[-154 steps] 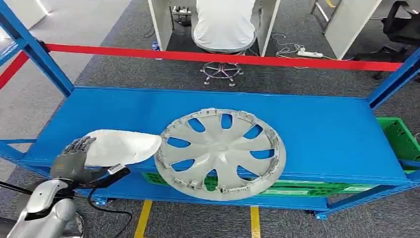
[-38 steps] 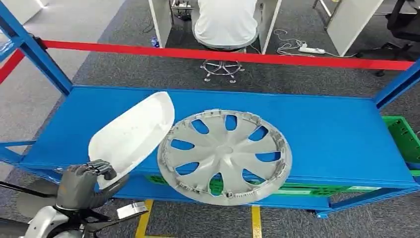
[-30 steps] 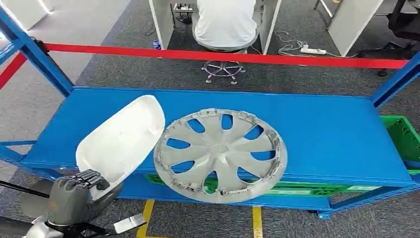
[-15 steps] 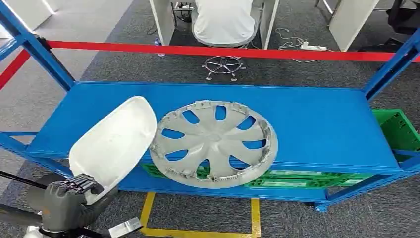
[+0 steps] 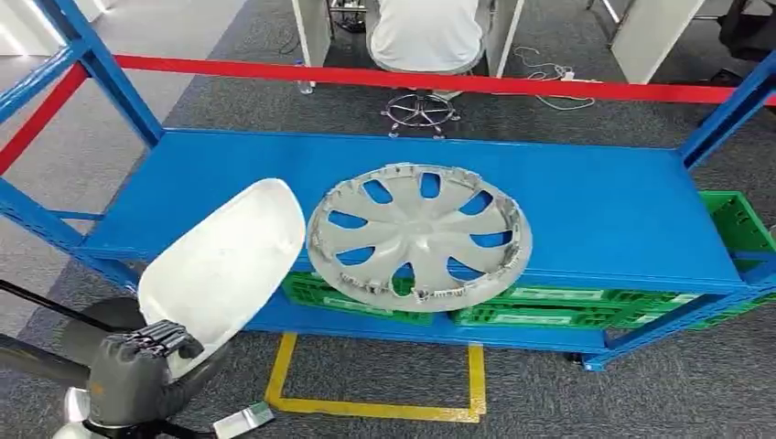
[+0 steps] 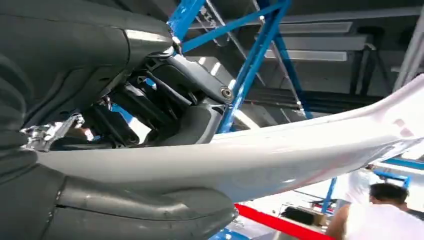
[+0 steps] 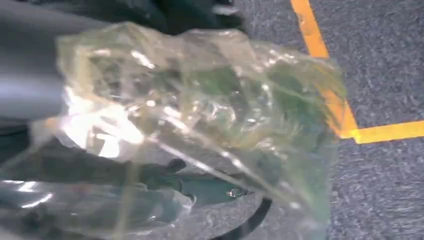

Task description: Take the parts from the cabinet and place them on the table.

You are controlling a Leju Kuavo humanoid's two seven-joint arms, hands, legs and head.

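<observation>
1. The white shell part (image 5: 220,265) is held by the left hand (image 5: 137,370), which grips its lower end with dark fingers (image 5: 163,340) curled over the rim and the thumb on the other side.
2. In the head view the part is off the shelf and tilted, its lower end at the hand in front of and below the shelf's front-left corner and its rounded upper end rising over the front edge.
3. The left wrist view shows the same hand (image 6: 125,165) closed on the pale part (image 6: 280,155), whose long curved edge stretches away from the fingers; a person in white (image 6: 385,217) sits beyond it.
4. The right hand's state cannot be told: the right wrist view is blurred, with a crumpled clear plastic bag (image 7: 200,115) in front of it, above grey carpet and yellow floor tape (image 7: 330,95).
5. The grey hubcap (image 5: 419,234) lies flat on the blue shelf (image 5: 604,210), near the middle, its near rim overhanging the front edge; it sits just beside the white part's upper end, and whether the two touch is unclear.
6. Green crates (image 5: 549,306) sit on the lower level under the shelf.
7. A red bar (image 5: 512,84) runs across the back of the rack.
</observation>
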